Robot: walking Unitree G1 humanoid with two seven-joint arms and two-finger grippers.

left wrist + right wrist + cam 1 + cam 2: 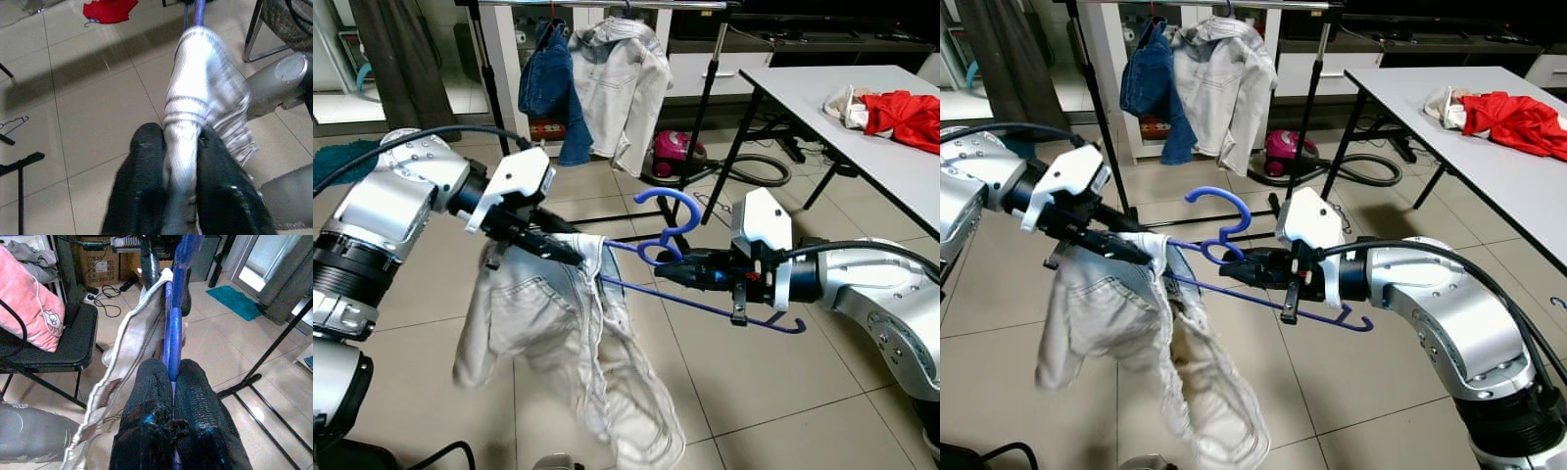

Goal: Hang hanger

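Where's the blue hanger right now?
The blue hanger is in mid-air at the centre of the head views, clamped by the right gripper, with the white trousers draped over its left end, below the clothes rack.

right gripper (172, 382) clamping blue hanger (175, 308), pale garment (132, 338) draped alongside

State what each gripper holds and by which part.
Left gripper pinches the pale trousers at the waistband. Right gripper is shut on the blue hanger just below its hook.
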